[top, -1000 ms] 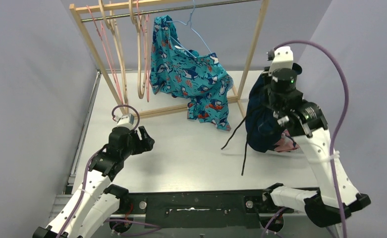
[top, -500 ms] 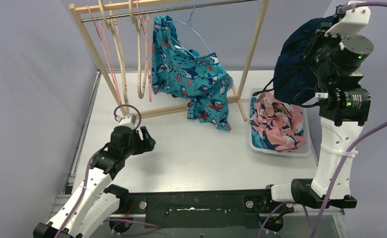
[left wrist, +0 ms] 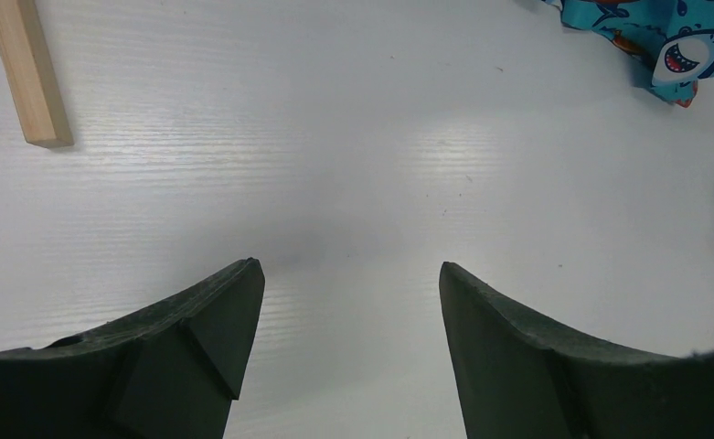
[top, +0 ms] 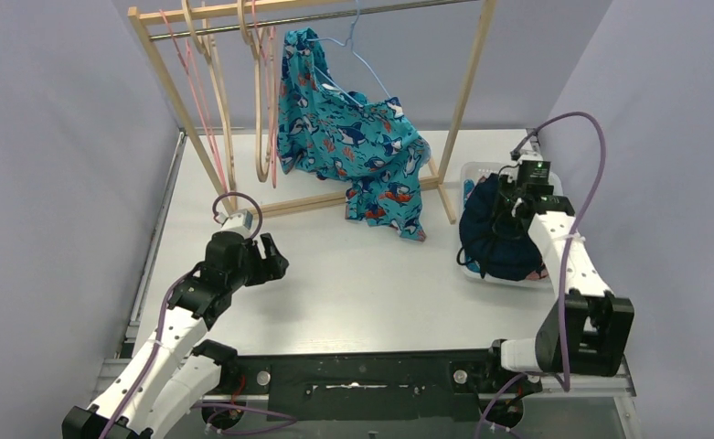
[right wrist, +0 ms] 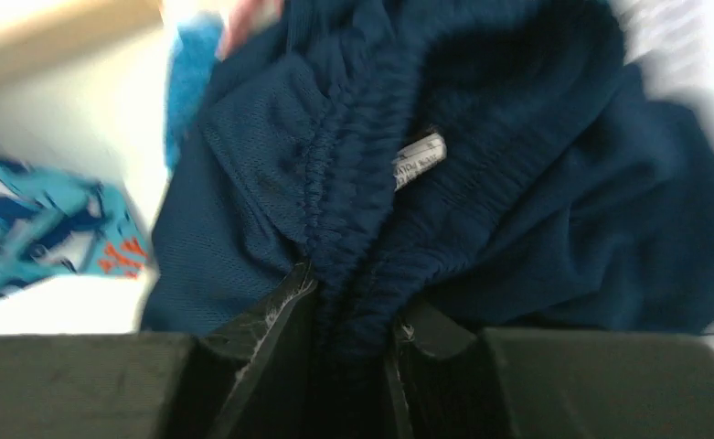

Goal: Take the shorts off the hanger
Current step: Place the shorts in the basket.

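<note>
My right gripper is clamped on the waistband of the navy shorts, which lie bundled in the bin. My left gripper hangs with its fingers apart above the table. The shark shorts drape from a hanger on the rack.

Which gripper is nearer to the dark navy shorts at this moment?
Right. The right gripper is shut on the waistband of the dark navy shorts at the bin; the left gripper hangs open over the table, well to their left.
</note>
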